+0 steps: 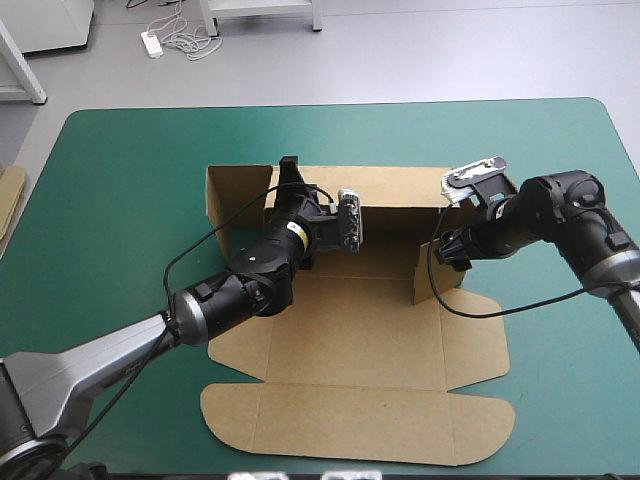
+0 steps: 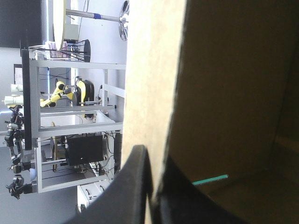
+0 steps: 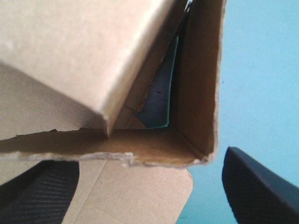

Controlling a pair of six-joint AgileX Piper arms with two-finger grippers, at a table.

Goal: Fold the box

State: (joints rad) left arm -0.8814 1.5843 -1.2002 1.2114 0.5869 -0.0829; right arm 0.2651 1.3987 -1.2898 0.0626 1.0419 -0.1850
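pinching the raised far wall of the brown cut-board box (image 1: 350,340), the left gripper (image 2: 156,198) has its two broad black fingers (image 2: 135,186) all but closed, the board sheet between them, one finger on each face. ahead of it the wall stands upright, with a sliver of the teal-green table cover (image 1: 120,200) showing beneath. the right gripper (image 3: 149,163) is spread wide and grasps nothing. between and just ahead of its fingers is the box's raised corner, one side wall upright, another panel leaning inward. on the near side of both grippers the box's lid panel lies flat on the cover.
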